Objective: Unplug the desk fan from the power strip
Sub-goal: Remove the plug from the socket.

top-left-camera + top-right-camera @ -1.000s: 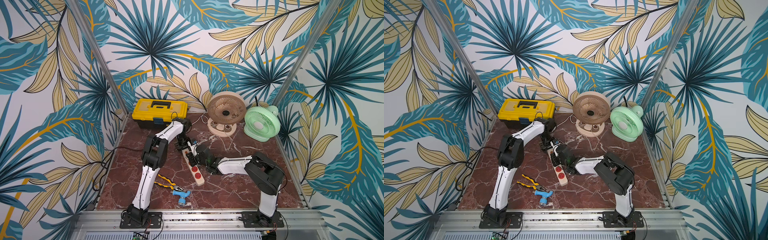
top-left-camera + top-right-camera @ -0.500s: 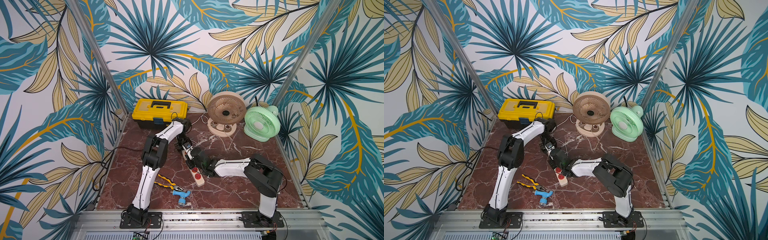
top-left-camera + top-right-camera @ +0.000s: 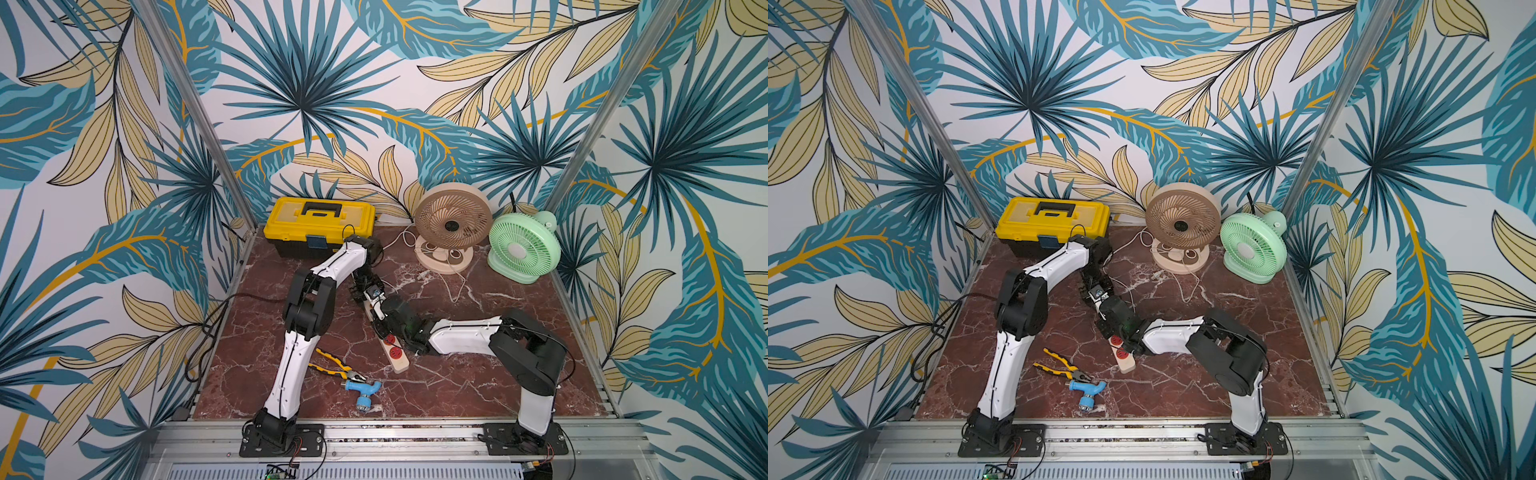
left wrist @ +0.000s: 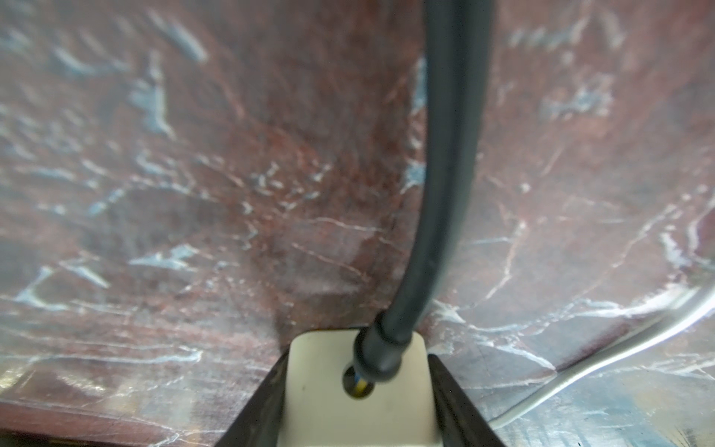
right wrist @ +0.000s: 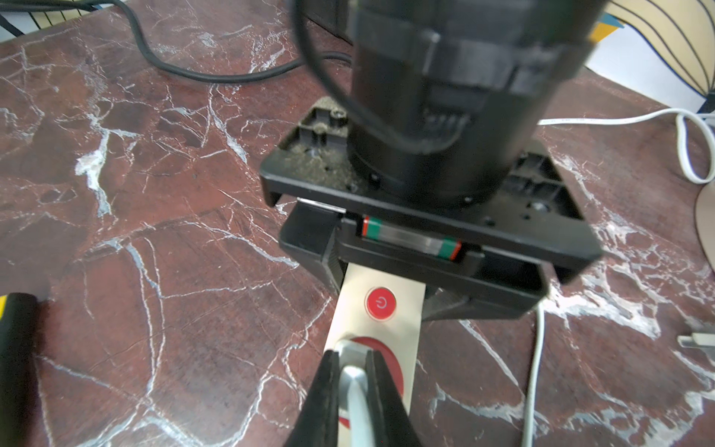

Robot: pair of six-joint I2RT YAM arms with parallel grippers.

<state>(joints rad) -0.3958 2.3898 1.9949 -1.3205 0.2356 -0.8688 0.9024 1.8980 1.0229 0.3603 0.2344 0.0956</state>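
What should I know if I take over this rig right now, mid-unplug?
Grippers: the left gripper is shut on the power strip at the end where its dark cord enters, holding it on the table. The right gripper is shut on the white plug in the socket next to the red button.
Done: both grips are set.
Left: the plug looks seated; pull it out while the strip is held, then release.
Note: a loose plug lies nearby; I cannot tell whose.

Cream, red-socketed power strip [image 3: 401, 365], flat
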